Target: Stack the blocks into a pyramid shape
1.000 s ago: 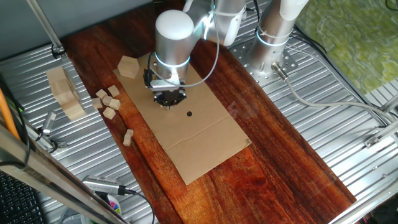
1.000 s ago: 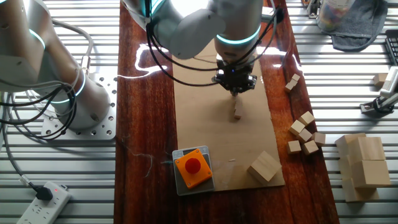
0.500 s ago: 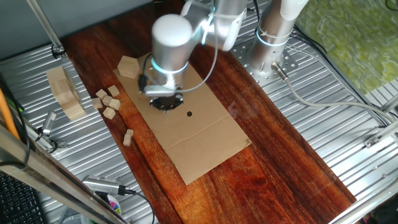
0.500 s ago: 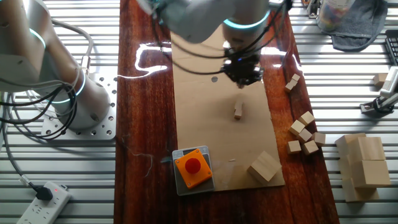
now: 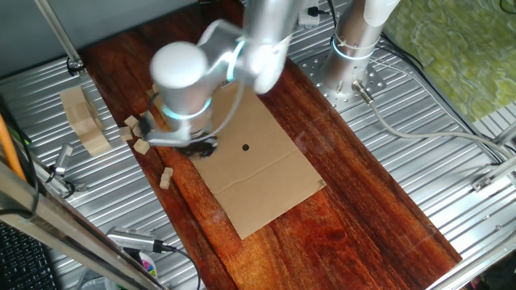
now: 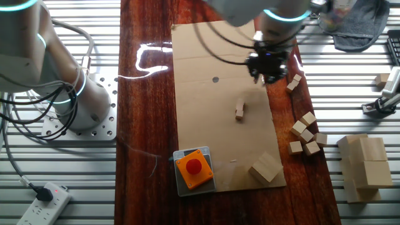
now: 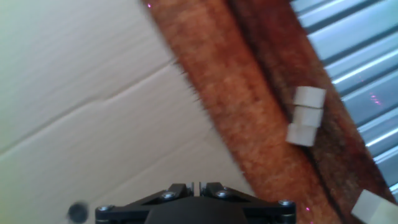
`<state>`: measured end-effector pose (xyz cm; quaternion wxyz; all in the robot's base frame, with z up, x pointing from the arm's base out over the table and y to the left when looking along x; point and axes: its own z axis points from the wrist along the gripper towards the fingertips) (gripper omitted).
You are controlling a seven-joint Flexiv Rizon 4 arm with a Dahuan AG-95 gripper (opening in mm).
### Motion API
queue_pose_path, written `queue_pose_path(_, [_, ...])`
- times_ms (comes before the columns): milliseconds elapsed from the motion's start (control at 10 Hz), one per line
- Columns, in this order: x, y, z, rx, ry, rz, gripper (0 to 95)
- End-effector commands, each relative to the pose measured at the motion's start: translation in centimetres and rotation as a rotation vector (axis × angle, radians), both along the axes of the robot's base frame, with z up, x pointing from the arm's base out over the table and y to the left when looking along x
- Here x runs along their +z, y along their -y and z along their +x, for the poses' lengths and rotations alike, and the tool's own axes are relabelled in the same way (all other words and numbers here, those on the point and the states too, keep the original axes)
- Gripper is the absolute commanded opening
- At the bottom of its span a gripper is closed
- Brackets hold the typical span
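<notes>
Two small pale wooden blocks (image 6: 239,111) lie end to end in the middle of the cardboard sheet (image 6: 209,56). A short row of blocks (image 6: 294,83) lies on the dark wood by the sheet's edge; it also shows in the hand view (image 7: 304,116) and in the one fixed view (image 5: 165,177). A loose cluster of blocks (image 6: 305,132) lies further along, partly hidden by the arm in the one fixed view (image 5: 142,147). My gripper (image 6: 270,69) hovers over the sheet's edge close to the short row. Its fingertips (image 7: 194,186) stand almost together with nothing between them.
A larger wooden cube (image 6: 265,167) sits on a corner of the sheet. A stack of big pale blocks lies on the metal table. An orange button box (image 6: 193,168) rests at the sheet's near edge. My own arm's base (image 6: 59,81) stands left.
My gripper has moved off the two blocks on the cardboard and across to the sheet's edge, towards the loose blocks. The two blocks stay where they were.
</notes>
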<state>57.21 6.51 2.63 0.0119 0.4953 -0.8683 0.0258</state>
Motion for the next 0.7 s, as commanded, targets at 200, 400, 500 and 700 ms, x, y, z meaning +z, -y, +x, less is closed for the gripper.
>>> queue_pose_path(200, [0.6,0.5,2.7,-0.001,0.001,-0.007,38.0])
queue_pose_path(400, [1.0,0.7,2.9,-0.001,0.006,-0.006,38.0])
queue_pose_path(500, [1.1,0.8,3.0,-0.006,0.007,-0.011,38.0])
queue_pose_path(700, [0.9,1.3,3.6,-0.017,0.01,-0.019,38.0])
